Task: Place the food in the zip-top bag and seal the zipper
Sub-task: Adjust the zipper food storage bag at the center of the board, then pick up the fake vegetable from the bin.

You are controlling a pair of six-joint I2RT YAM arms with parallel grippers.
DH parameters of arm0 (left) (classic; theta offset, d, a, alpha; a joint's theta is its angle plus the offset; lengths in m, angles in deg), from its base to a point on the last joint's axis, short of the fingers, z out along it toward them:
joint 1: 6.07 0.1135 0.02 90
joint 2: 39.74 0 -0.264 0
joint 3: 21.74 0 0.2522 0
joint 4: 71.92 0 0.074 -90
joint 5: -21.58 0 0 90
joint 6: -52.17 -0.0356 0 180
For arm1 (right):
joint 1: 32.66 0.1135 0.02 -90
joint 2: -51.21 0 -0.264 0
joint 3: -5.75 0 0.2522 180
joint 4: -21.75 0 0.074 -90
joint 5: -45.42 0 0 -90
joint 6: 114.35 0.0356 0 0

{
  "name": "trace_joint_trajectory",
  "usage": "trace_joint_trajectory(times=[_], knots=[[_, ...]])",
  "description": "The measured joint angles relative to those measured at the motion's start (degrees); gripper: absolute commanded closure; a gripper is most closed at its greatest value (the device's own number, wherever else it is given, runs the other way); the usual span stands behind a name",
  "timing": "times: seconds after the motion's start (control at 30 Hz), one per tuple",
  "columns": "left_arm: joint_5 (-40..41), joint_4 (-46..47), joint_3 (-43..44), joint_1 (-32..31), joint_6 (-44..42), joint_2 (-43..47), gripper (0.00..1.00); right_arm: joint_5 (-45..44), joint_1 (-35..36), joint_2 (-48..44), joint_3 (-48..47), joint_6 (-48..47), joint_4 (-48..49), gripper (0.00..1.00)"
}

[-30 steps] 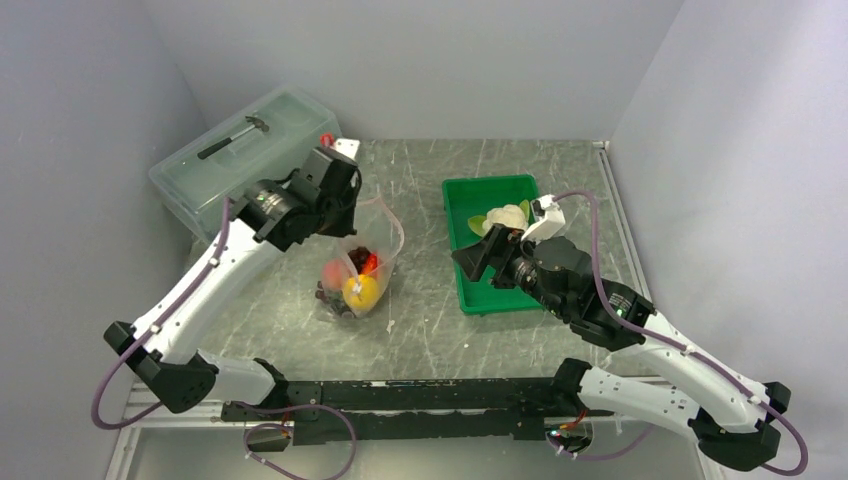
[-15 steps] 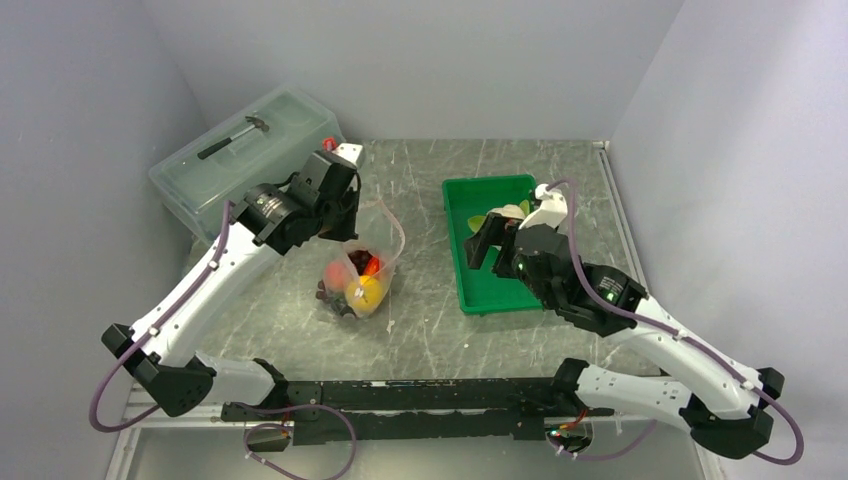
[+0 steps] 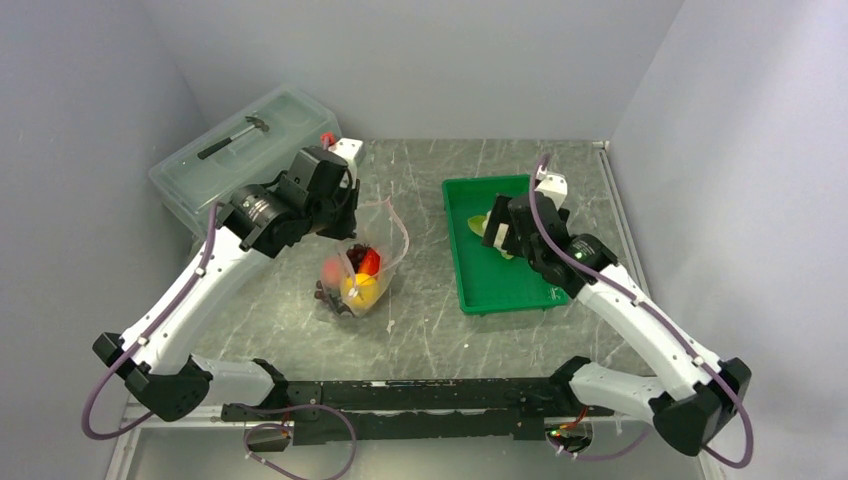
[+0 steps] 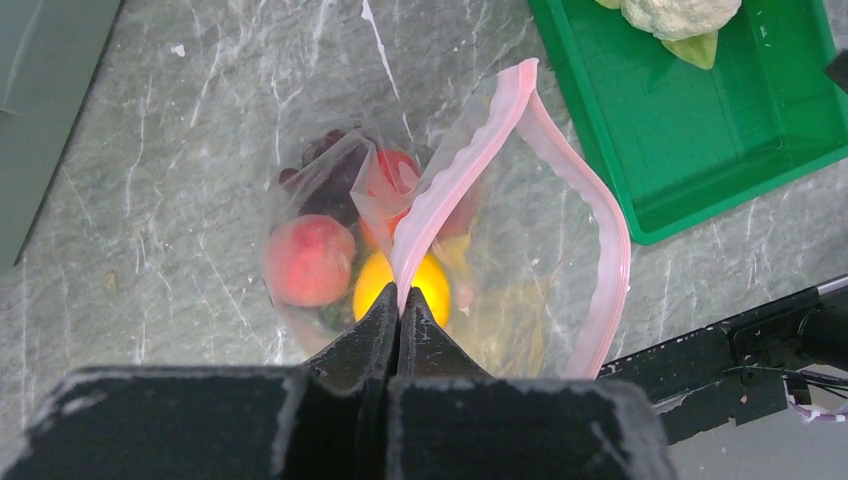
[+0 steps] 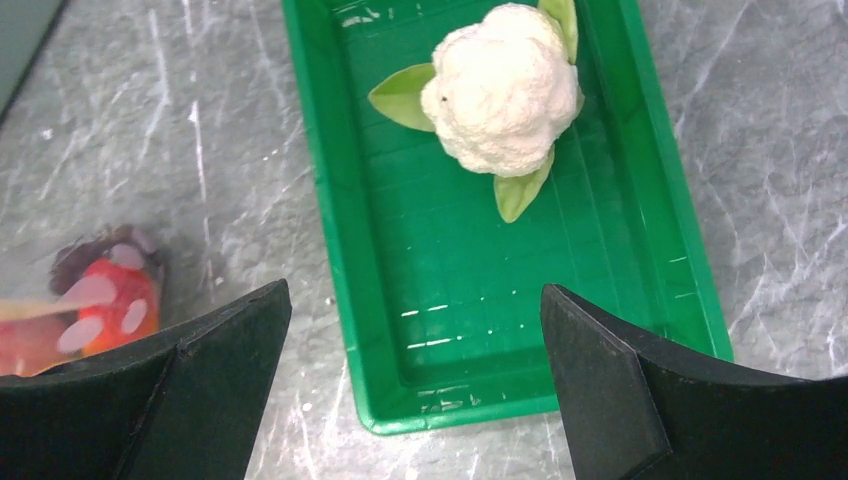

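The cauliflower (image 5: pixel 505 90), probably light and firm, is lying at the far end of the green tray (image 5: pixel 600 270), best pinched across its white head. The right hand (image 5: pixel 415 290) is hanging open over the tray; left of it, the left hand (image 4: pixel 398 310) is clamping the limp zip-top bag (image 4: pixel 540 260) by its zipper (image 4: pixel 465 170).

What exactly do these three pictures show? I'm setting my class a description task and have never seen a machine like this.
It is a robot with two arms bolted at the near edge of a table. One picture comes from a fixed camera overhead. The other two come from a camera on each wrist. The left end effector is shut on the zipper, the pink strip of the zip-top bag, holding its mouth open. A peach and a yellow fruit, among other toy food, lie inside. The right end effector is open and empty above the green tray, where a cauliflower lies. A lidded box with a hammer stands back left.
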Motion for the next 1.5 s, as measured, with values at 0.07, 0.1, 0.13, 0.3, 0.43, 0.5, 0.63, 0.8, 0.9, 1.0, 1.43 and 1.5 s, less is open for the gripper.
trace_joint_trajectory(times=[0.07,0.1,0.13,0.3,0.43,0.5,0.63,0.8,0.9,1.0,1.43,1.5], knots=[[-0.07,0.00,0.00,0.00,-0.24,0.46,1.00,1.68,-2.80,1.75,0.33,-0.55,0.85,0.00],[-0.07,0.00,-0.02,0.00,-0.28,0.74,1.00,2.69,-4.31,2.89,0.48,-0.83,1.44,0.00],[-0.07,0.00,-0.07,0.00,-0.31,0.96,1.00,3.43,-5.66,4.04,0.74,-0.98,2.12,0.00],[-0.09,0.13,-1.31,0.00,-0.57,2.36,1.00,7.26,-10.82,9.07,3.87,-1.33,5.42,0.00],[-0.13,0.39,-2.49,0.00,-0.92,3.19,1.00,10.56,-14.21,11.04,6.43,-1.33,8.26,0.00],[-0.13,0.35,-2.95,0.00,-1.14,3.52,1.00,12.11,-15.85,11.82,7.19,-1.33,10.21,0.00],[-0.28,0.63,-3.76,0.00,-1.27,3.72,1.00,14.99,-18.38,13.99,7.67,-1.36,14.36,0.00],[-0.52,0.98,-4.57,0.00,-1.27,3.69,1.00,18.36,-21.42,17.11,8.52,-1.20,18.91,0.00],[-0.52,1.25,-4.57,0.00,-1.27,3.69,1.00,20.17,-23.47,18.99,9.25,-0.87,20.96,0.00],[-0.52,1.22,-4.57,0.00,-1.27,3.58,1.00,22.23,-25.09,20.39,10.23,-0.59,23.32,0.00],[-0.55,1.14,-4.50,0.00,-1.20,2.45,1.00,29.46,-28.72,24.74,12.94,1.68,32.22,0.00],[-0.55,1.11,-4.50,0.00,-1.20,2.45,1.00,29.94,-28.98,25.29,12.94,1.95,33.35,0.00]])
